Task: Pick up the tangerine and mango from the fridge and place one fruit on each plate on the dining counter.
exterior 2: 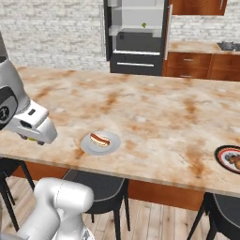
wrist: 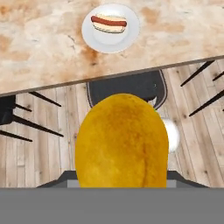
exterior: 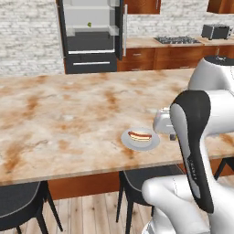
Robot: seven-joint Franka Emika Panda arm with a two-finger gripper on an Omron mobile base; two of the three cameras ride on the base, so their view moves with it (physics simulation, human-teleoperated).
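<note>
A golden-yellow mango (wrist: 121, 142) sits clamped in the gripper (wrist: 121, 186), looming large in the hand view as the hand hangs just off the near edge of the dining counter (exterior: 68, 114), above the wooden floor and a dark stool (wrist: 124, 89). Ahead on the stone top lies a pale plate (wrist: 131, 37) that carries what looks like a hot dog (wrist: 109, 23) rather than a fruit; the same plate appears near the counter's front edge in the left base view (exterior: 155, 142) and the right base view (exterior 2: 86, 145). A second, darker-rimmed plate (exterior 2: 224, 153) sits well apart at the counter's far right, with something brownish on it that is too small to identify. Across the room the black fridge (exterior: 68, 50) stands open, a small green piece (exterior: 89, 24) on its shelf; the tangerine cannot be made out anywhere. By the look of things, the job is under halfway done: one fruit has been fetched and carried to the counter but not yet set down, and the other remains to be collected and placed on the remaining plate.
</note>
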